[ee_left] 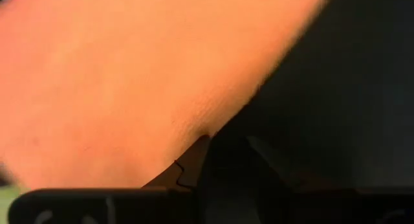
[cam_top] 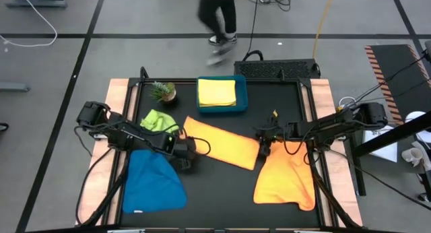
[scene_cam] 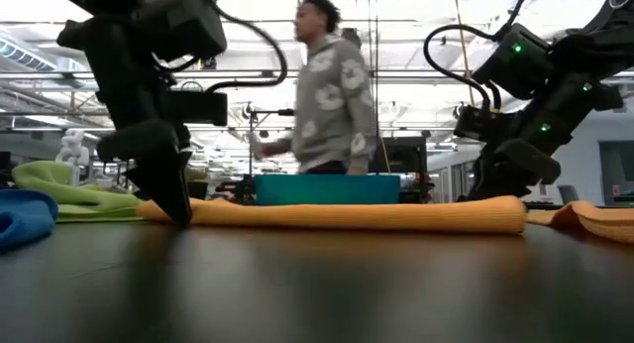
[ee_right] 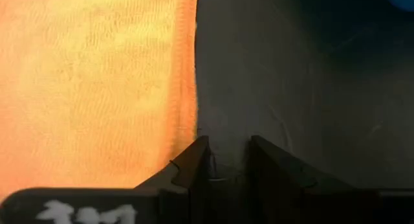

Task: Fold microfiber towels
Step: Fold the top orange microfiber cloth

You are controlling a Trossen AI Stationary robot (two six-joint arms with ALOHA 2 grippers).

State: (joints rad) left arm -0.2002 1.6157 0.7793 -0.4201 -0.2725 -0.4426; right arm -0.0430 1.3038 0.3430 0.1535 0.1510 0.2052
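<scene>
Mid-fold on the folded orange towel [cam_top: 221, 143] lying across the table's middle. Left gripper [cam_top: 186, 155] down at its left near corner, right gripper [cam_top: 264, 149] at its right end, likely so both ends can be lifted together. Jaws slightly apart on both; nothing visibly pinched (cloth edge just beside the right fingers [ee_right: 187, 166]). Blue towel [cam_top: 153, 182] near left, second orange towel [cam_top: 286, 179] near right, lime green towel [cam_top: 158, 120] far left, yellow towel [cam_top: 217, 92] in the teal tray [cam_top: 242, 98]. No readable writing.
</scene>
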